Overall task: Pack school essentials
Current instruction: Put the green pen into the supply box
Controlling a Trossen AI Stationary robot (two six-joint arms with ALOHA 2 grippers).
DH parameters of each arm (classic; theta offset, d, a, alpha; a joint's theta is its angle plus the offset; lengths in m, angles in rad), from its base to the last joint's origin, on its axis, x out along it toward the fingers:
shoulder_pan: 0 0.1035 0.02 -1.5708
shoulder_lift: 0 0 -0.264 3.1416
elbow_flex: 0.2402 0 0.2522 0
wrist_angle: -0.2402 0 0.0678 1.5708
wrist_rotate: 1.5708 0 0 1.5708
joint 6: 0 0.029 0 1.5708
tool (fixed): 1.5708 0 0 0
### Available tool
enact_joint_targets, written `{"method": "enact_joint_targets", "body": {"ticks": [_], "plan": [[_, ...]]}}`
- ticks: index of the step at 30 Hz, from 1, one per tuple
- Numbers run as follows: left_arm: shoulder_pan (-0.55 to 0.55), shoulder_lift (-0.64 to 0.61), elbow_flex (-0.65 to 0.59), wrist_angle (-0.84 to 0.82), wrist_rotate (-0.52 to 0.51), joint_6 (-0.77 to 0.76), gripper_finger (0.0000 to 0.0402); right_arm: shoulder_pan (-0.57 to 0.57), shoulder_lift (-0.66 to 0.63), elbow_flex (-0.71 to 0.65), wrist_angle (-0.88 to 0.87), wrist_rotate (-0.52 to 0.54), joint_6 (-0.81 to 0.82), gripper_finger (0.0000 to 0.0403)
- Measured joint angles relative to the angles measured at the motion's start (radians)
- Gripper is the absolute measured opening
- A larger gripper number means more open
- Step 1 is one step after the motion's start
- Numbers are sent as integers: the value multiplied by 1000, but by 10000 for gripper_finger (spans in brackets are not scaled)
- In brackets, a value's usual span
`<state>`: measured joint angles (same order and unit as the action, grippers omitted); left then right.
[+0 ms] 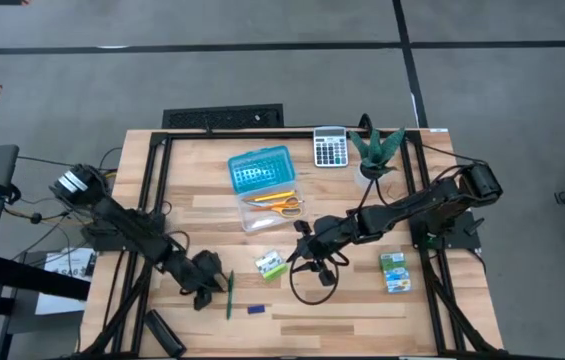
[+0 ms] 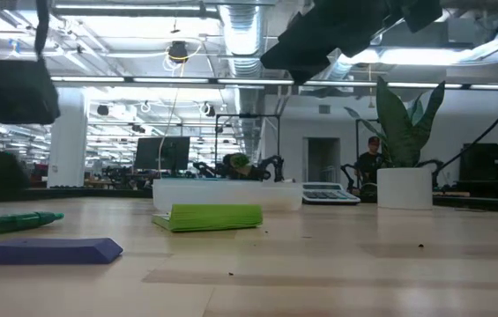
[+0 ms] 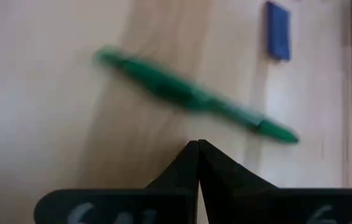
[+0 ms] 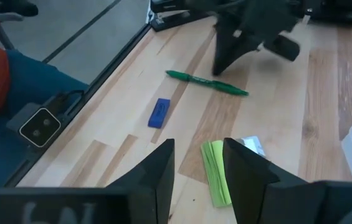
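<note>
- Left gripper (image 1: 205,291) sits low near the table's front left, fingers (image 3: 188,163) pressed together with nothing between them
- Green pen (image 1: 230,294) lies flat on the wood just beside that gripper, untouched; the left wrist view shows it a little way past the closed tips
- Blue piece (image 1: 256,309) rests on the table near the pen, toward the front edge, apart from it
- Right gripper (image 1: 307,262) hangs over the middle of the table, fingers (image 4: 161,163) partly apart and empty
- Green-white block (image 1: 271,265) lies flat just beside the right gripper; in the right wrist view it shows ahead of the gap between the fingers, and whether a fingertip touches it is hard to tell
- Clear box (image 1: 269,208) stands behind the block, toward the table's middle, holding yellow-handled scissors (image 1: 284,206) and orange and yellow pencils (image 1: 267,196)
- Blue lid (image 1: 259,168) of that box lies open on the far side
- Green-blue packet (image 1: 394,272) lies at the right, well apart from both grippers
- Calculator (image 1: 330,146) and potted plant (image 1: 375,150) stand at the table's back edge
</note>
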<state>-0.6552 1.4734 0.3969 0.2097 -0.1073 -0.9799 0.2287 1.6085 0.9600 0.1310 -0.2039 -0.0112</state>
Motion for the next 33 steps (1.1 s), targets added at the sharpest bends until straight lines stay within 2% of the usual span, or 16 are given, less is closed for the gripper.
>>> {"method": "enact_joint_targets", "body": {"ticks": [8, 15, 20, 23, 28, 33], "plan": [[81, 196, 172, 6, 27, 244, 0, 0, 0, 0, -1, 0, 1, 136], [203, 300, 269, 118, 15, 496, 0, 0, 0, 0, -11, -1, 28, 133], [293, 369, 338, 148, 17, 619, 0, 14, 0, 0, -28, 2, 49, 133], [338, 410, 383, 157, 43, 676, 0, 36, 26, 2, -6, 49, 49, 133], [380, 399, 427, 59, 73, 717, 0, 71, 120, 2, 84, 71, 48, 133], [384, 282, 468, -133, -29, 773, 0, 92, 256, 0, 284, 58, 40, 137]]}}
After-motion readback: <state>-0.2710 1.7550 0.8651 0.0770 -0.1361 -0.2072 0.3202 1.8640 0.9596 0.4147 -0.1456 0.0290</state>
